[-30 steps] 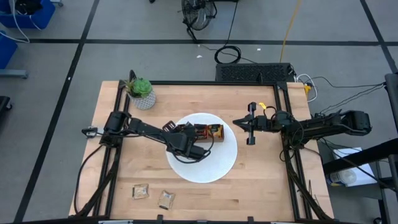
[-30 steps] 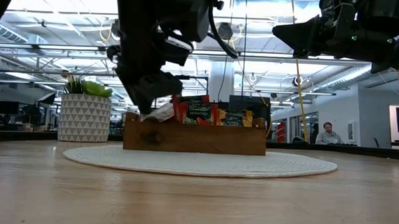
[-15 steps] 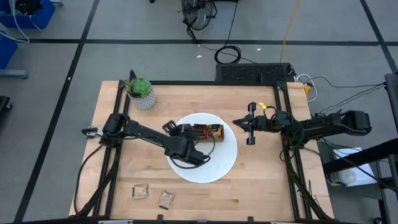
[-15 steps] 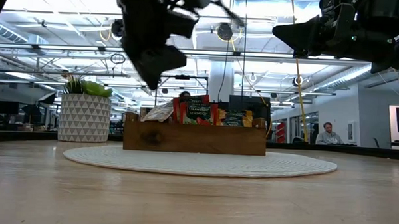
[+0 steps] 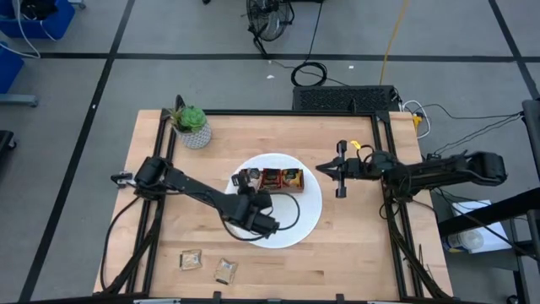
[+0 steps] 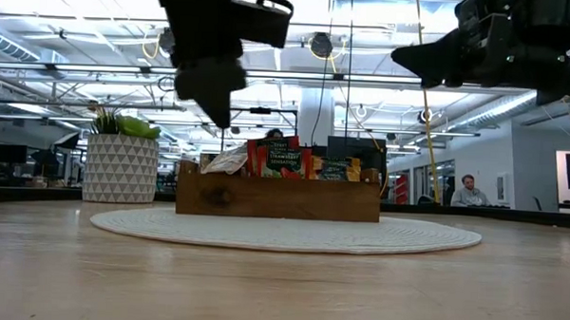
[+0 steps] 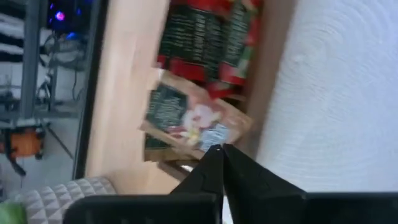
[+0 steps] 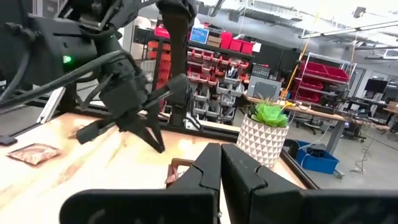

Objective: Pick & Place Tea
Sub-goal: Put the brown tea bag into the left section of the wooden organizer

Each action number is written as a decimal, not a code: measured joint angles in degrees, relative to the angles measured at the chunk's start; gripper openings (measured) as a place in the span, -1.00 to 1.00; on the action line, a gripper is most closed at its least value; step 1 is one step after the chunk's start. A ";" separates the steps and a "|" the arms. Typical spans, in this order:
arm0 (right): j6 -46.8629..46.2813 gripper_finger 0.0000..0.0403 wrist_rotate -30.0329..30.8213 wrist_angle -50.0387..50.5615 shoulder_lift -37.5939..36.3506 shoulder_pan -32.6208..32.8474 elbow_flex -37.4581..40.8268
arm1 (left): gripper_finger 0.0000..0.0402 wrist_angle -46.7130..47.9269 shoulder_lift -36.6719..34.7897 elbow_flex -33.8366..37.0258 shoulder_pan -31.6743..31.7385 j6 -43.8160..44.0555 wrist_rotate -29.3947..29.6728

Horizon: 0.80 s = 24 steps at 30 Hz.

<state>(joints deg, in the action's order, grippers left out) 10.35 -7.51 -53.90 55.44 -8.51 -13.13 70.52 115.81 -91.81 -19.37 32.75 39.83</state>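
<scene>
Left hand [image 5: 263, 225] over plate [image 5: 308, 221], near side of tray [image 5: 270, 178], fingers together, empty. Right hand [image 5: 339, 171] waits at right, shut. Tea: sachets in tray; two sachets [image 5: 208, 265] on counter [image 5: 354, 253], near-left. Between picks, I judge. Next: reach near-left, open over sachet.

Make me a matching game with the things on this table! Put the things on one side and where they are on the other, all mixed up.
Things:
1. brown wooden tray
2. green plant in a white patterned pot
3. two loose pale tea sachets
4. big round white plate

Places:
A. near the table's front edge, left of the middle
B. the table's back left corner
C. the middle of the table, under the tray
D. on the plate, holding tea sachets

Pairs: 1-D, 2-B, 3-A, 4-C
</scene>
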 joint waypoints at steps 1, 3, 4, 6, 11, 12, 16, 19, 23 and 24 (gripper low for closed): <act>-0.01 -1.00 0.00 0.83 -0.88 0.00 0.00 | -0.95 -0.49 -0.38 0.92 -0.11 -0.58 -0.10; -0.03 -1.00 -0.03 1.91 -2.18 0.00 0.00 | -0.93 -2.12 -0.94 2.99 -0.31 -1.44 -1.13; -0.04 -1.00 -0.07 2.85 -2.90 0.00 0.01 | -0.94 -3.92 -1.16 3.96 0.00 -2.44 -1.93; -0.07 -1.00 -0.10 3.44 -3.83 0.00 0.23 | -0.97 -8.99 -1.99 5.74 0.71 -5.52 -4.18; -0.65 -1.00 -0.07 3.16 -4.72 0.00 0.87 | -0.97 -21.23 -2.33 8.76 2.88 -13.34 -8.78; -0.66 -1.00 -0.07 3.18 -4.76 0.00 0.85 | -0.98 -21.16 -2.28 8.76 3.25 -13.92 -8.90; -0.67 -1.00 -0.07 3.28 -4.79 0.00 0.85 | -0.97 -19.80 -2.37 8.76 4.85 -13.65 -9.31; -0.66 -1.00 -0.07 3.62 -4.79 0.00 0.85 | -0.98 -19.10 -2.32 8.76 5.40 -13.85 -9.38; -0.67 -1.00 -0.07 3.87 -4.79 0.00 0.85 | -0.97 -15.70 -2.32 8.76 5.44 -13.04 -9.63; -0.66 -1.00 -0.05 4.03 -4.79 0.00 0.85 | -0.98 -14.82 -2.32 8.76 5.61 -12.49 -9.66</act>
<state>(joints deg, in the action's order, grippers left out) 9.68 -7.56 -49.87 50.65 -8.51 -12.27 55.70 113.49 -83.05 -13.76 20.26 30.17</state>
